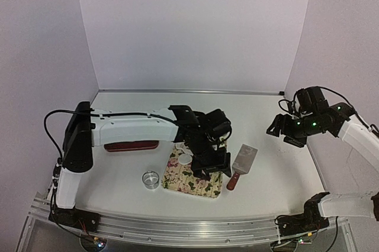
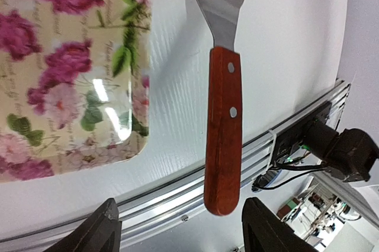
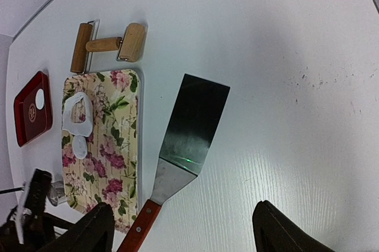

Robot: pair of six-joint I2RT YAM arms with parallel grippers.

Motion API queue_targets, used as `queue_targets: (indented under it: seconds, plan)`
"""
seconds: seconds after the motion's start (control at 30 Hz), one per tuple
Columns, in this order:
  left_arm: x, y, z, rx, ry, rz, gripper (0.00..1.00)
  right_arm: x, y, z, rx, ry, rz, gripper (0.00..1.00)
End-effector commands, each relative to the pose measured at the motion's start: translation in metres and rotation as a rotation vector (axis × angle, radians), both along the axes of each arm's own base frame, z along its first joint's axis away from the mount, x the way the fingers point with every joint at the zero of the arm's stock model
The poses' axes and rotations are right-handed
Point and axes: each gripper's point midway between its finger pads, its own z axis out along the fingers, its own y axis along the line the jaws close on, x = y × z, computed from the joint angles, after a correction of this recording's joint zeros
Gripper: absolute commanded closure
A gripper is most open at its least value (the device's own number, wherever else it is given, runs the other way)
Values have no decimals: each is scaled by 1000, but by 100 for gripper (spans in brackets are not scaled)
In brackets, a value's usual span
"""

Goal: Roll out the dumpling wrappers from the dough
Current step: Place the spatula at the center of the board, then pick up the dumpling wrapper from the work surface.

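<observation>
Left end effector [image 2: 183, 231] spread wide near spatula [image 2: 224, 128] — tray [image 2: 65, 86] script illegible.

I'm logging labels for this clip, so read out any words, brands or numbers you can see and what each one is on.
Floral tray: faint cursive lettering among the roses, too blurred to read.
Red tray: a small round emblem, too small to read.
Spatula handle: two rivets, no marking.
No text here can be quoted.
</observation>
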Motion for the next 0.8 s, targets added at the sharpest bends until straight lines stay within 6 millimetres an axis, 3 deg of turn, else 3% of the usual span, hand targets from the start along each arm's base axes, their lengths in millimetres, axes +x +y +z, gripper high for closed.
queue_targets:
  seconds: [0.0,0.2,0.37,0.53,0.77]
  plan:
    - [58,53,37,30,-87,174,30,13,-1,16,-12,-51,-20,26]
    - [141,102,37,80,-199,437,40,19,1,14,0,-43,-37,27]
    - [191,115,27,70,-254,603,44,23,3,13,13,-37,-55,27]
    - [209,111,4,65,-211,655,47,27,3,15,12,-46,-67,28]
    - [205,115,-32,127,-132,680,47,36,4,19,-8,-54,-53,27]
